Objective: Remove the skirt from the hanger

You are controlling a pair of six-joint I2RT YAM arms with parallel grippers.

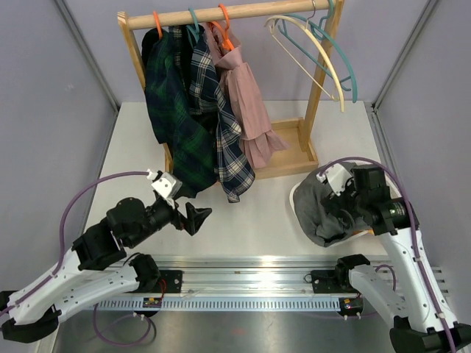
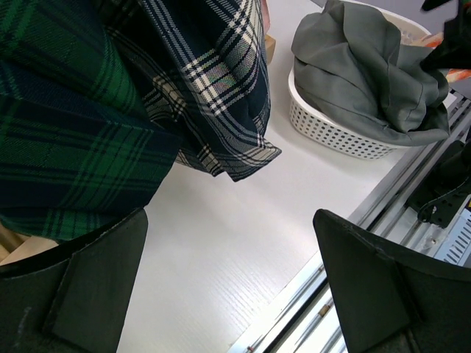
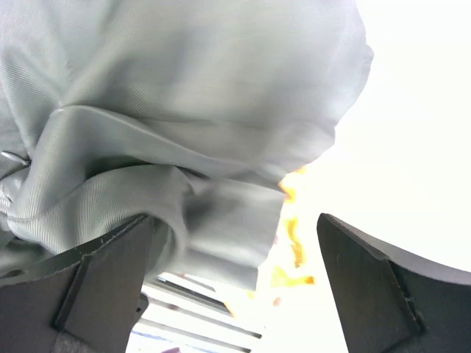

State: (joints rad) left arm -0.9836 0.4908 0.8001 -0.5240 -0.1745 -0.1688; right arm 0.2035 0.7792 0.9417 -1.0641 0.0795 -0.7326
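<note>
On the wooden rack (image 1: 221, 15) three skirts hang from hangers: a dark green plaid one (image 1: 173, 110), a navy and white plaid one (image 1: 224, 140) and a pink one (image 1: 250, 110). A grey skirt (image 1: 324, 209) lies crumpled in a white basket (image 1: 296, 195). My left gripper (image 1: 197, 218) is open just below the plaid hems, nothing between its fingers (image 2: 88, 287). My right gripper (image 1: 344, 198) is open right over the grey skirt (image 3: 184, 88); the cloth lies against its left finger (image 3: 96, 287) and is not clamped.
Two bare hangers, cream and teal (image 1: 324, 59), hang at the rack's right end. The rack's wooden base tray (image 1: 291, 158) sits behind the basket (image 2: 331, 132). The metal rail (image 1: 243, 268) runs along the near table edge.
</note>
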